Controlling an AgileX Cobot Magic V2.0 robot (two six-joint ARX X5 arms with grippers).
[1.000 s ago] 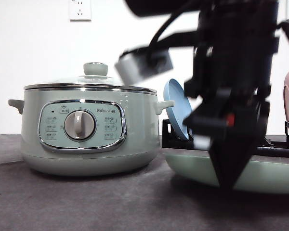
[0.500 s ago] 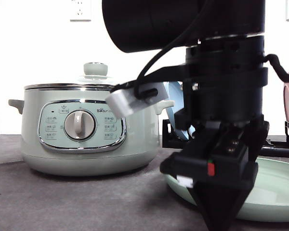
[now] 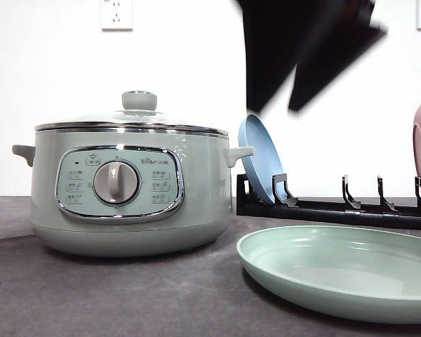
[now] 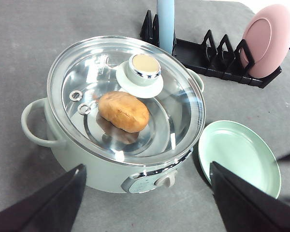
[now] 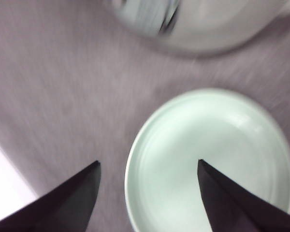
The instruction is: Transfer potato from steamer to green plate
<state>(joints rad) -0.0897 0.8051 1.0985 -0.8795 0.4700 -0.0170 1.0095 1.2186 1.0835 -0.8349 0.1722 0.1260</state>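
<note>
Both pincers are spread wide with nothing between their fingers. From my left wrist camera, the left gripper (image 4: 147, 198) hangs higher than the steamer (image 4: 121, 145), its two dark fingertips (image 4: 53, 203) framing the pot's front edge without touching it. Ahead of this pincer and lower down I see the potato (image 4: 123, 111), an orange-brown oval lying inside the steamer under the closed glass lid (image 4: 87, 82), just beside the lid's round knob (image 4: 144, 67). Off to one side of the pincer, on the grey table (image 4: 48, 29), the green plate (image 4: 241, 157) sits close to the steamer. Beyond the pot a black rack (image 4: 208, 53) holds a blue plate (image 4: 165, 24) and a pink dish (image 4: 266, 41) on edge. From my right wrist camera, blurred by motion, the right gripper (image 5: 147, 193) hovers above the green plate, one finger over the bare table and the other over the plate's hollow. In the front view its dark fingers (image 3: 302, 49) appear smeared, high above the plate (image 3: 344, 277) and the rack (image 3: 337, 207).
</note>
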